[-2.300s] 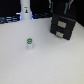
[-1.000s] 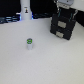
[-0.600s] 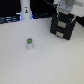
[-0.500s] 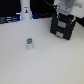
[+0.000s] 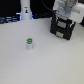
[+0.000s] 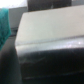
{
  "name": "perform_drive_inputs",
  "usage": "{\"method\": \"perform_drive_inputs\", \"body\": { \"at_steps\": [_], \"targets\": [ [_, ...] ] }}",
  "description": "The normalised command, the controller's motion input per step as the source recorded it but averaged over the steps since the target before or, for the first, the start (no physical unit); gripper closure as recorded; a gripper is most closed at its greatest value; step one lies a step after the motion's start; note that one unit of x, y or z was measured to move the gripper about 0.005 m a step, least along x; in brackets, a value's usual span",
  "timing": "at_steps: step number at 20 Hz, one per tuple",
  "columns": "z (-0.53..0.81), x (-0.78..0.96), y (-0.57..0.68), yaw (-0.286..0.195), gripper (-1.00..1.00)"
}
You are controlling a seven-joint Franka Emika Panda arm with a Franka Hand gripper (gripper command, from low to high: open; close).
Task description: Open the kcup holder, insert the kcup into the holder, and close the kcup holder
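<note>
The gripper [image 5: 63, 16] is in front of the upper part of the kcup holder [image 5: 64, 29], at the exterior view's right; blur hides whether its jaws are apart or together. The kcup [image 5: 30, 44] stands upright on the white table [image 5: 45, 62], well apart from the jaws. The wrist view shows a blurred pale surface above a dark one.

Tool [image 5: 64, 19] jaws hidden at the front of the kcup holder [image 5: 62, 31]; wrist view blurred; holder top cut off
</note>
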Motion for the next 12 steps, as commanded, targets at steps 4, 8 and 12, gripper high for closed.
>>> {"method": "perform_drive_inputs", "body": {
  "at_steps": [4,8,12],
  "targets": [
    [-0.01,0.01,0.01,-0.003,1.0],
    [-0.01,0.05,0.0,-0.001,1.0],
    [0.02,0.21,-0.03,-0.014,1.0]
  ]
}}
